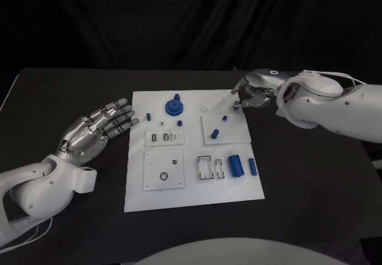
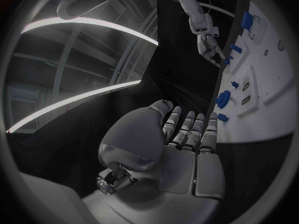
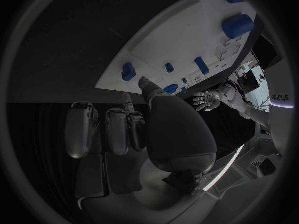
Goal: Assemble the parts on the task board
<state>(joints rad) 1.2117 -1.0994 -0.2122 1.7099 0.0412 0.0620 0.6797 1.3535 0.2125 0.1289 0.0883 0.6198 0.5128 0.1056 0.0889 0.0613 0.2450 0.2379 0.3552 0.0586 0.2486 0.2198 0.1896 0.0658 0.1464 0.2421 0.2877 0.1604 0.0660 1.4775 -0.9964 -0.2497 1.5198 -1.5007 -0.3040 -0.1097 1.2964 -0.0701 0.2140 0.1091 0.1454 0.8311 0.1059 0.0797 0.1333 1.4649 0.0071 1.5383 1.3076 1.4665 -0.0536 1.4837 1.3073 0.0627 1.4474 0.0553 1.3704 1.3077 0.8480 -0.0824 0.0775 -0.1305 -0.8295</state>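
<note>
From the head camera, the task board (image 1: 194,190) sits in the middle of the black bench (image 1: 318,182) and looks barely started to me; most of the small blue parts are lying loose or standing on it rather than seated; a fat blue cylinder (image 1: 236,164) and a slimmer blue bar (image 1: 253,166) lie near the board's right edge beside an open slot, a blue peg (image 1: 215,133) stands on the upper right plate, and a round blue knob (image 1: 174,106) sits toward the far end; the lower left plate still shows bare holes, so I'd guess plenty is left. The left hand (image 1: 97,128) is held in the air just off the board's left edge, fingers spread wide, holding nothing; the right hand (image 1: 253,93) hovers at the board's far right corner with fingers curled in; something small and blue shows near its tips, but I can't tell if it's gripped.

Left wrist camera: the same left hand (image 2: 187,139), fingers straight and apart, empty; board to one side of it.

Right wrist camera: right hand (image 3: 134,129) fingers bunched above the board's corner; still can't tell whether they pinch anything.
</note>
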